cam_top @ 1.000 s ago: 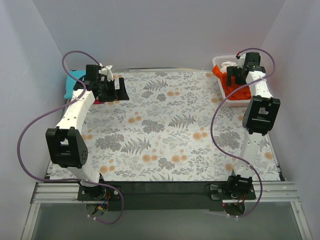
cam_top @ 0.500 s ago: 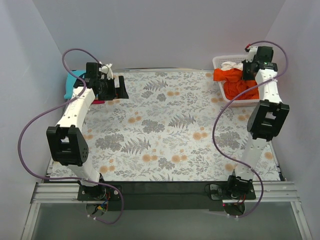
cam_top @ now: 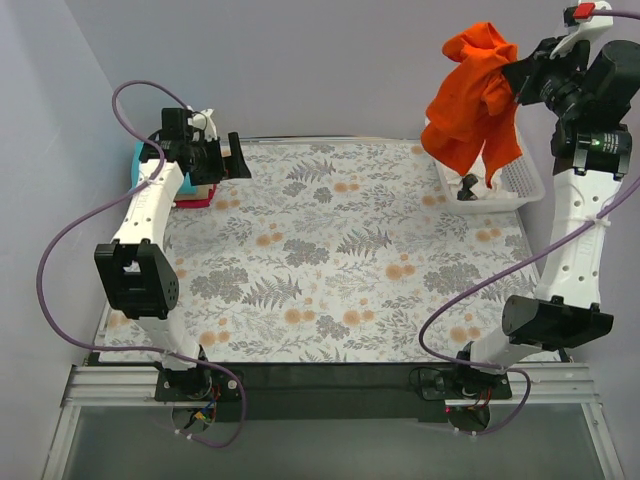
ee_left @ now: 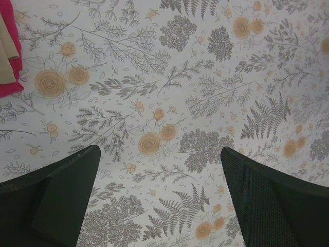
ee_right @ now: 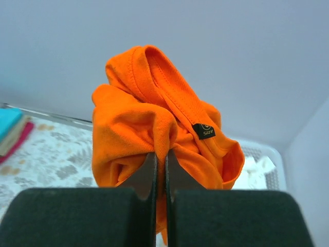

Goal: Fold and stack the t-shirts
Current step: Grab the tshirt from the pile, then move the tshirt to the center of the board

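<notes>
My right gripper (cam_top: 518, 76) is raised high above the back right corner and is shut on a bunched fold of the bright orange t-shirt (cam_top: 470, 95). The shirt hangs down over the basket. In the right wrist view the jaws (ee_right: 160, 154) pinch the orange t-shirt (ee_right: 133, 118) beside its collar label. A white t-shirt (ee_right: 255, 172) lies in the basket below. At the back left is a stack with a teal t-shirt (cam_top: 139, 153) on top and a crimson t-shirt (cam_top: 194, 199) at the bottom. My left gripper (cam_top: 236, 160) hovers open beside that stack, and only patterned cloth shows between its jaws (ee_left: 159, 150).
The white lattice basket (cam_top: 524, 184) stands at the back right corner. A grey floral cloth (cam_top: 330, 260) covers the table. Purple-grey walls close in the left, back and right sides. The crimson edge of the stack (ee_left: 11, 62) shows at the upper left of the left wrist view.
The right gripper shut on the orange t-shirt in the basket, then the arm rose and pulled the shirt up out of it. The left arm lifted slightly near the stack.
</notes>
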Available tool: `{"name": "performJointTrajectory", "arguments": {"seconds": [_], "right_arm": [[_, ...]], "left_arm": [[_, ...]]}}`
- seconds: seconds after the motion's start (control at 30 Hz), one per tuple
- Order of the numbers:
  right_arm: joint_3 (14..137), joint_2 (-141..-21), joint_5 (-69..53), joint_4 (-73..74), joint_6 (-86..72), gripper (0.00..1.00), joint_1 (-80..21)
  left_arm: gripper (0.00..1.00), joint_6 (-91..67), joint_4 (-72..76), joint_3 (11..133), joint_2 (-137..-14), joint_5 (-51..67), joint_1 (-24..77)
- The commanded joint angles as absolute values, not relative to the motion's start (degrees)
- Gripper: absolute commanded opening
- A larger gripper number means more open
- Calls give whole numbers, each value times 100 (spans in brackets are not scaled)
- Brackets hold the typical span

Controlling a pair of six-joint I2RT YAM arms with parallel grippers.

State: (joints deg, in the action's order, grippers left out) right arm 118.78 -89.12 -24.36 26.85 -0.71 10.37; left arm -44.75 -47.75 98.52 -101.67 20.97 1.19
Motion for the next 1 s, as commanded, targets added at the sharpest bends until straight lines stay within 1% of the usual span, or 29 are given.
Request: {"name": "performJointTrajectory", "arguments": {"seconds": [0.0,0.17,0.2,0.23,0.33,0.37,0.43,0.47,0.5,0.53,0.63,0.67,0.7,0.73,0.77,0.8,0.83,0.87,0.97], "right_arm": [[11822,-8781,-3260,1469,-1008,1,871],[11453,-8596,-3358,1178,-1011,1,10],[11313,-8544,-3340,1178,-924,1,-522],[10894,-8482,-3253,1178,-679,1,-727],[10215,-8271,-3024,1151,-327,1,-1501],[9778,-8184,-2928,1143,-247,1,-1686],[9354,-8095,-2515,1021,-98,1,-2222],[8856,-7999,-2357,959,199,1,-2415],[8607,-7946,-1894,888,307,1,-2791],[8309,-7893,-1820,635,377,1,-2934],[7648,-8137,-1810,624,720,1,-3418],[7577,-8243,-1924,876,825,21,-3515],[7463,-8331,-2047,992,1096,33,-3655],[7349,-8332,-2152,1045,1168,47,-3682],[7217,-8297,-2145,1116,1204,72,-3700],[7068,-8253,-1936,1195,1317,80,-3691],[7023,-8192,-1786,1326,1379,83,-3683],[6988,-8157,-1662,1449,1467,84,-3674],[6724,-7998,-1670,1915,1687,84,-3393]], "left_arm": [[98,-4623,-4887,10195,-10011,2320,9],[98,-4676,-4834,10108,-9766,2496,-211],[98,-4667,-4756,10055,-9695,2496,-246],[98,-4650,-4720,9985,-9633,2566,-263],[98,-4544,-4597,9739,-9309,2689,-316],[98,-4518,-4571,9608,-9151,2681,-334],[98,-4518,-4457,9458,-8975,2541,-343],[98,-4509,-4430,9379,-8913,2453,-343],[98,-4509,-4421,9256,-8764,2426,-360],[98,-4474,-4421,9177,-8702,2426,-369],[98,-4316,-4447,8913,-8499,2531,-369],[98,-4263,-4465,8860,-8464,2566,-369],[98,-4184,-4534,8807,-8429,2723,-369],[98,-4079,-4587,8728,-8394,2812,-360],[98,-3808,-4657,8684,-8367,2943,-360],[98,-3658,-4797,8640,-8341,3179,-369],[98,-3517,-4860,8492,-8271,3338,-369],[98,-3185,-4913,8395,-8218,3470,-369],[98,-2691,-5071,7851,-8017,3832,-256]]}}
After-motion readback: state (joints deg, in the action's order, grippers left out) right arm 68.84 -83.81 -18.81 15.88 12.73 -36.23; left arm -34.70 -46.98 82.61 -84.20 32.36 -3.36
